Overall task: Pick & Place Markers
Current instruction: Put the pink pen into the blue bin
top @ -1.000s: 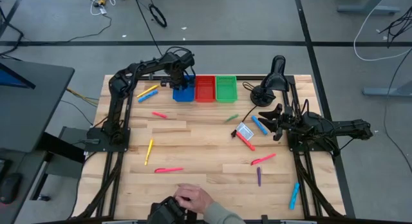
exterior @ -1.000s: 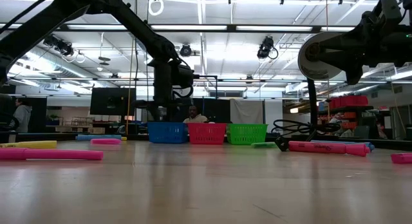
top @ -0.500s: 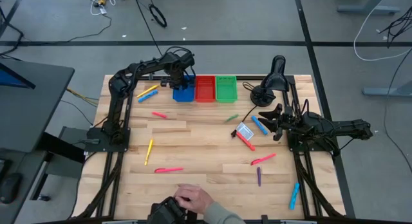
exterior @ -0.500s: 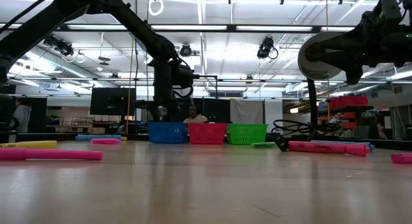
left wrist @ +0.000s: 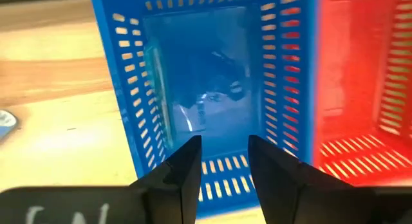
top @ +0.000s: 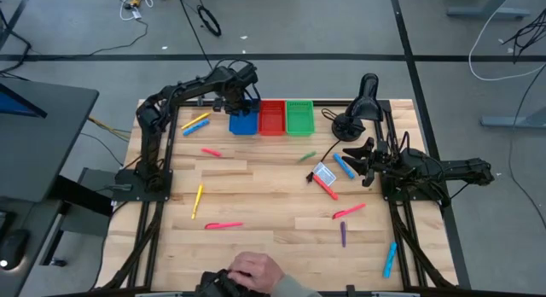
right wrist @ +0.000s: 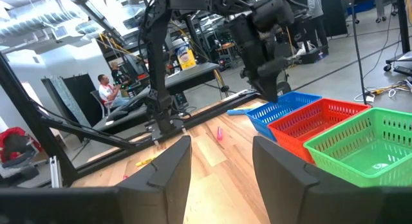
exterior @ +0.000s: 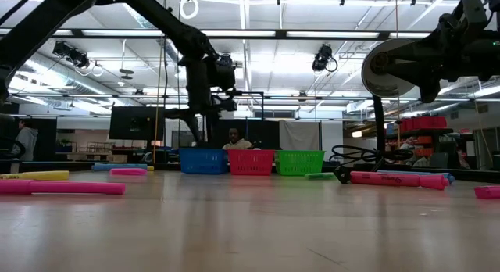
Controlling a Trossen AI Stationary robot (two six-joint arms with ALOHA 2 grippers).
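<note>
Several markers lie flat on the wooden table: a yellow and a blue one [top: 195, 123], pink ones [top: 211, 152] [top: 223, 225] [top: 348, 211], a yellow one [top: 198, 200], a green one [top: 307, 156], a blue one [top: 344, 165], a red one [top: 325, 187], a purple one [top: 343, 234] and a blue one [top: 390, 259]. My left gripper [top: 240, 92] hangs open and empty over the blue bin [top: 243, 123]; in its wrist view [left wrist: 225, 147] I look down into the bin [left wrist: 206, 89]. My right gripper [top: 360, 160] waits open and empty at the table's right [right wrist: 222, 153].
A red bin [top: 271, 118] and a green bin [top: 300, 117] stand right of the blue one at the far edge. A white-and-blue card [top: 322, 173] lies by the red marker. A black stand [top: 360, 105] is at the far right. A person's hand [top: 254, 267] is at the near edge.
My left gripper has risen above the blue bin and drawn a little toward the table's far edge.
</note>
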